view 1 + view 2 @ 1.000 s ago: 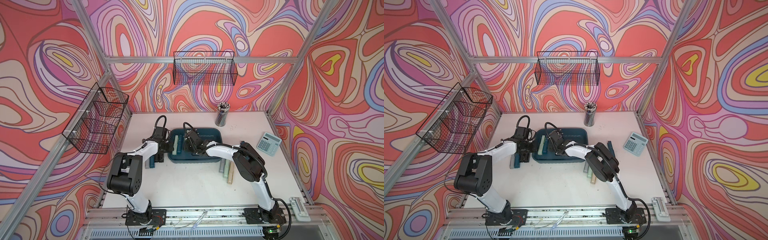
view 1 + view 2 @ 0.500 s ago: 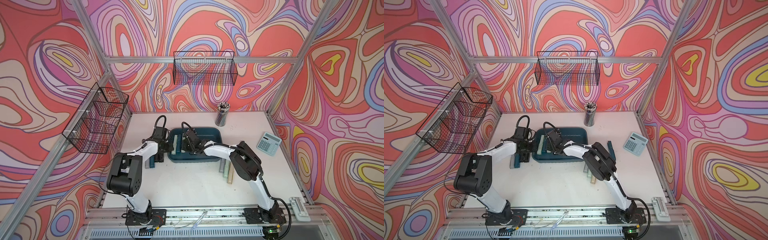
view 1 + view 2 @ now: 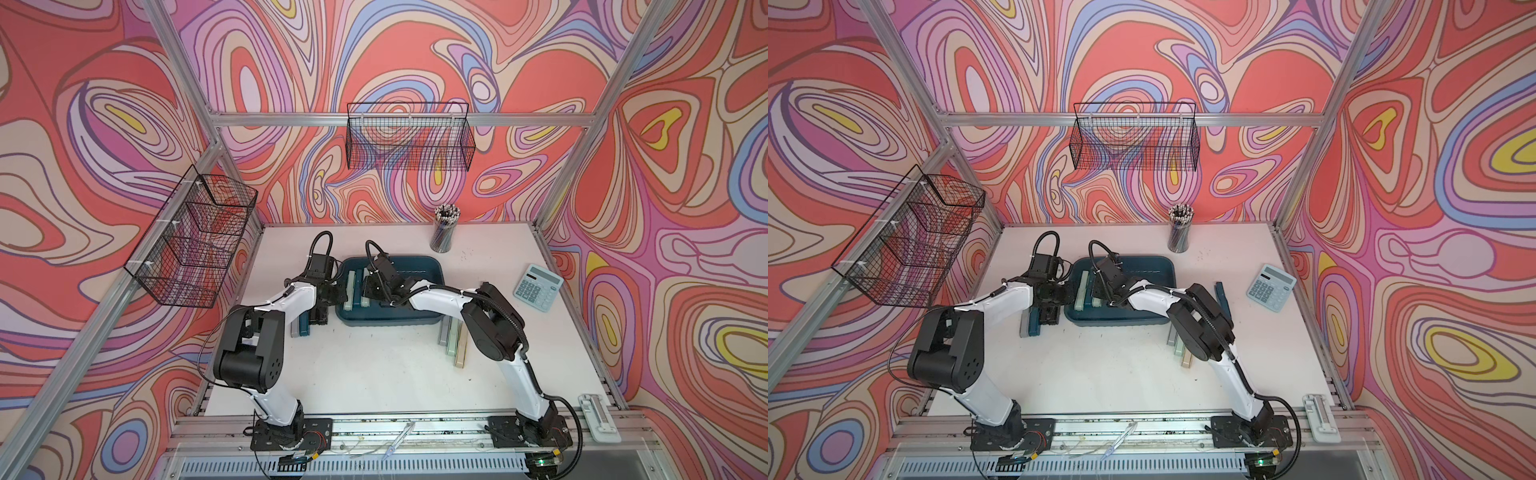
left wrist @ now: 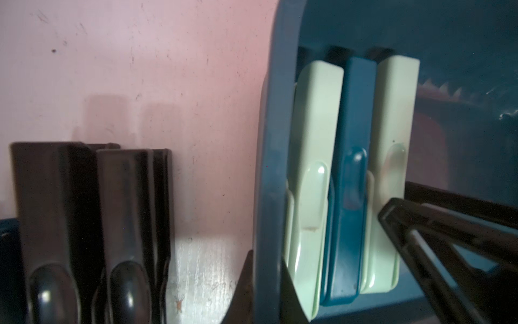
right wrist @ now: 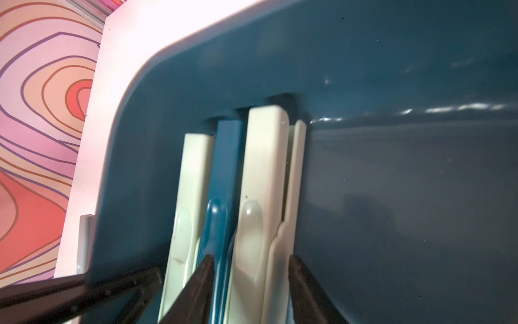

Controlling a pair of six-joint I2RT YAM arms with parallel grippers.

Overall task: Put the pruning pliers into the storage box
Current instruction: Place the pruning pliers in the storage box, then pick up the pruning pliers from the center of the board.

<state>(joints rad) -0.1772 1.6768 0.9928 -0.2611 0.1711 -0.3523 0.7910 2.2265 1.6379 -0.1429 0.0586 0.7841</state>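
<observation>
The dark teal storage box (image 3: 415, 261) (image 3: 1148, 266) sits mid-table. My left gripper (image 3: 338, 291) (image 4: 266, 280) is shut on its left wall. Three pruning pliers lie side by side in the box's left end: mint (image 4: 314, 168), teal (image 4: 353, 168) and a pale one (image 5: 263, 168). My right gripper (image 3: 366, 291) (image 5: 249, 261) hangs open over them, its fingers either side of the teal and pale pliers. More pliers lie on the table left of the box (image 3: 305, 326), two of them black (image 4: 56, 210), and right of it (image 3: 453, 340) (image 3: 1181, 349).
A cup of pencils (image 3: 444, 228) stands behind the box. A pale calculator (image 3: 539, 286) lies at the right edge. Black wire baskets hang on the back wall (image 3: 409, 141) and the left wall (image 3: 191, 237). A white fixture (image 3: 598, 417) sits at the front right corner.
My right gripper has opened and shifted slightly left inside the box, leaving the pale pliers lying there. The left arm has not moved.
</observation>
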